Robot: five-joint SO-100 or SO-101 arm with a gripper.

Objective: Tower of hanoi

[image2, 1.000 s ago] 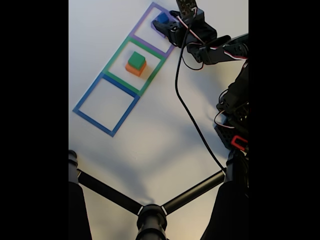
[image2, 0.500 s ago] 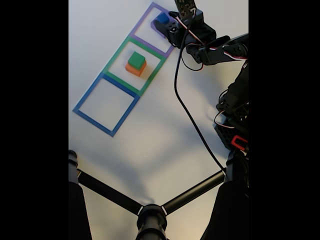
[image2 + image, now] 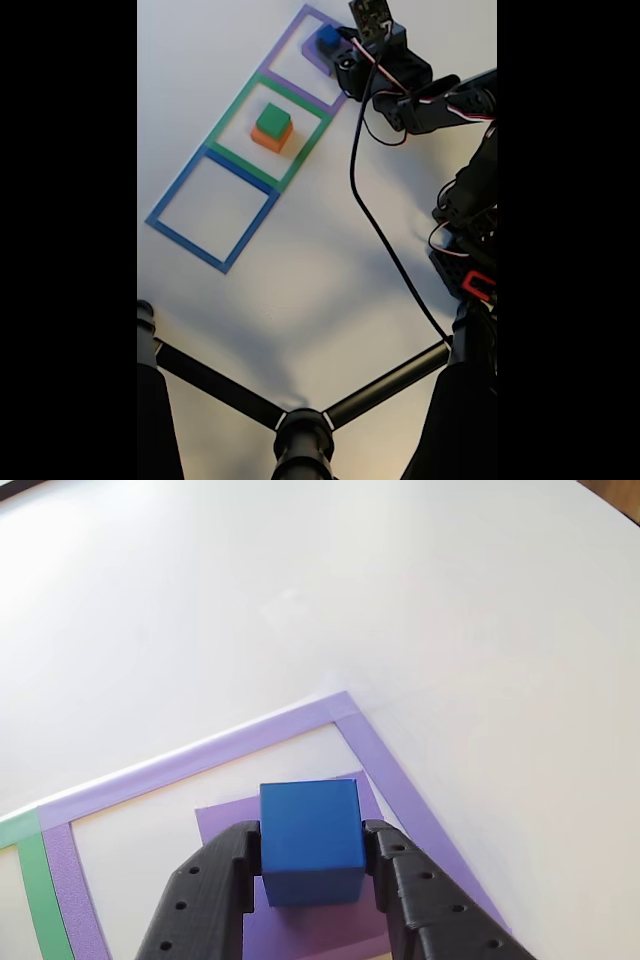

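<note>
In the other view my gripper (image 3: 312,852) has its two black fingers pressed against both sides of the blue cube (image 3: 310,835). The cube is over the flat purple block (image 3: 222,825), which lies inside the purple taped square; I cannot tell whether the cube rests on it or hangs just above. The fixed view shows the gripper (image 3: 332,45) at the top, shut on the blue cube (image 3: 327,37), with the purple block (image 3: 310,57) showing beneath. The green block (image 3: 273,119) sits on the orange block (image 3: 266,140) inside the green taped square.
A blue taped square outline (image 3: 212,210) lies lower left of the green one on the white table. The arm's body and a black cable (image 3: 380,235) occupy the right side. Black stand legs (image 3: 300,430) cross the bottom of the fixed view.
The gripper and the blue cube have shifted slightly to the right in the fixed view. The green and orange stack has not moved.
</note>
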